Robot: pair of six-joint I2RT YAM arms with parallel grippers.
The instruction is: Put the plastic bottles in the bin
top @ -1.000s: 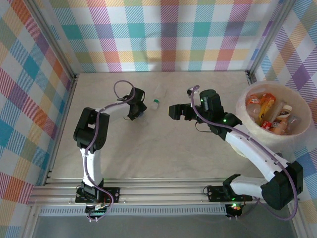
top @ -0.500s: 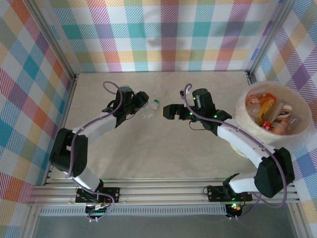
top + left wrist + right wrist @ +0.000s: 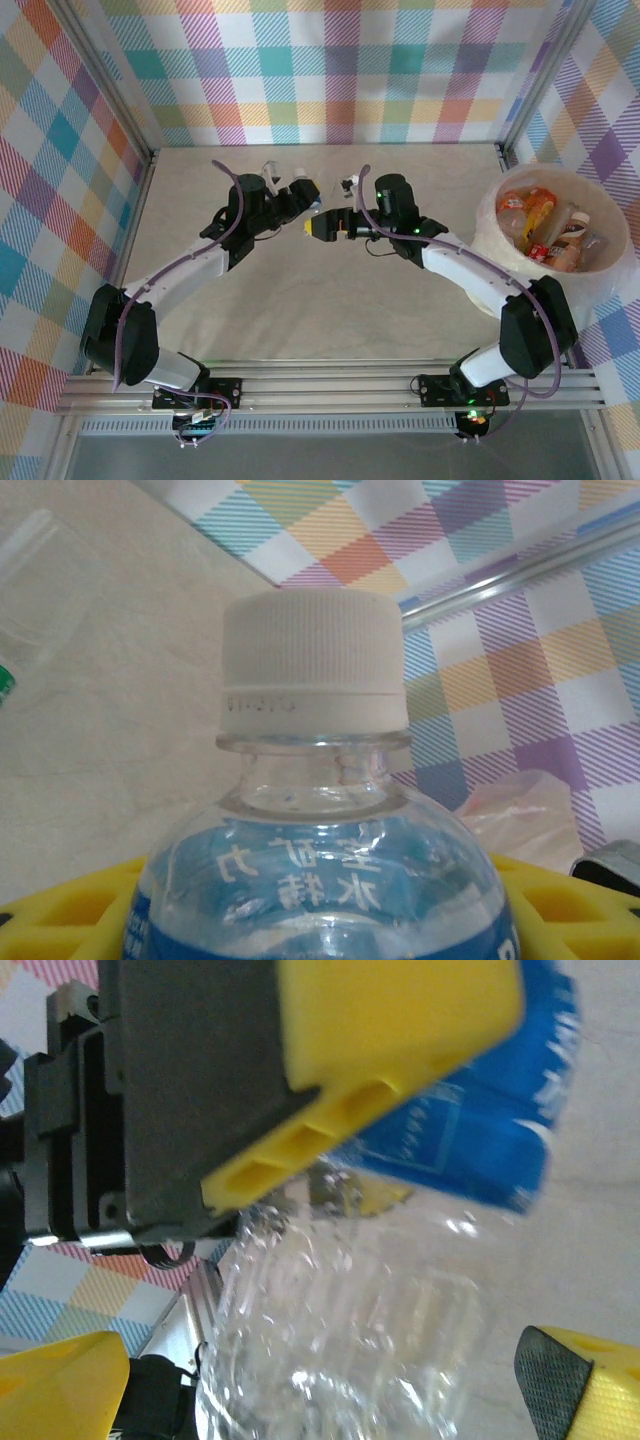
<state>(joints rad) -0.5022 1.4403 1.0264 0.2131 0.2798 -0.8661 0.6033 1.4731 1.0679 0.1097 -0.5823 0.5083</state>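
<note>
Top external view: large round translucent white bin (image 3: 608,215) already holds several bottles (image 3: 540,215). Left gripper (image 3: 303,193) pinches a blue-labelled clear plastic bottle (image 3: 320,880) over the desk's (image 3: 300,300) far middle. Right gripper (image 3: 330,1390) gapes wide around it, gripping nothing. That bottle is not yet binned.

Bottles (image 3: 545,225) in the bin (image 3: 598,288), at table's (image 3: 330,300) right edge.

left arm: outstretched | left gripper (image 3: 303,193): seemingly clamped on bottle (image 3: 318,885) | right gripper (image 3: 325,224): spread wide, alongside
</note>
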